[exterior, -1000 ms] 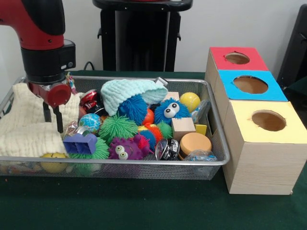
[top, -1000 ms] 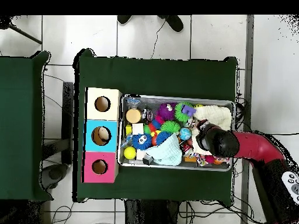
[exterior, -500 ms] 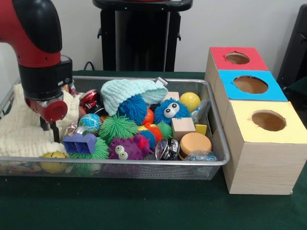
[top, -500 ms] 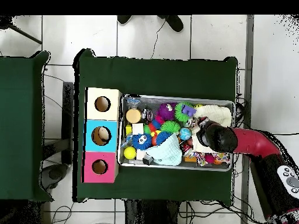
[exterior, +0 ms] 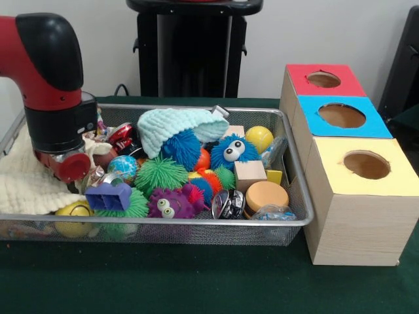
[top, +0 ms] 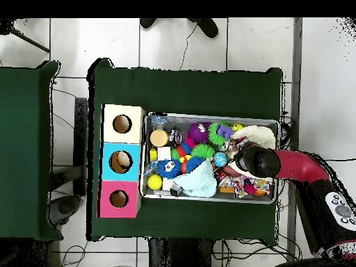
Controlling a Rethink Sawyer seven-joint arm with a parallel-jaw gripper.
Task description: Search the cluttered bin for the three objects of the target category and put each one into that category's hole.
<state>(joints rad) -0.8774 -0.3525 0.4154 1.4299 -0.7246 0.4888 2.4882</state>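
We see the gripper [exterior: 69, 176] sunk into the wire-mesh bin [exterior: 196, 226] beside the knitted cream cloth [exterior: 26, 183], fingers hidden so can't tell grip; spiky rubber balls [exterior: 160, 173] mid-bin.

A dark green cloth [exterior: 196, 281] covers the table. Behind it stands a black pedestal [exterior: 193, 49] against a pale wall [exterior: 327, 33]. From overhead, a second green-covered table [top: 24, 149] sits apart on the white tiled floor [top: 181, 42].
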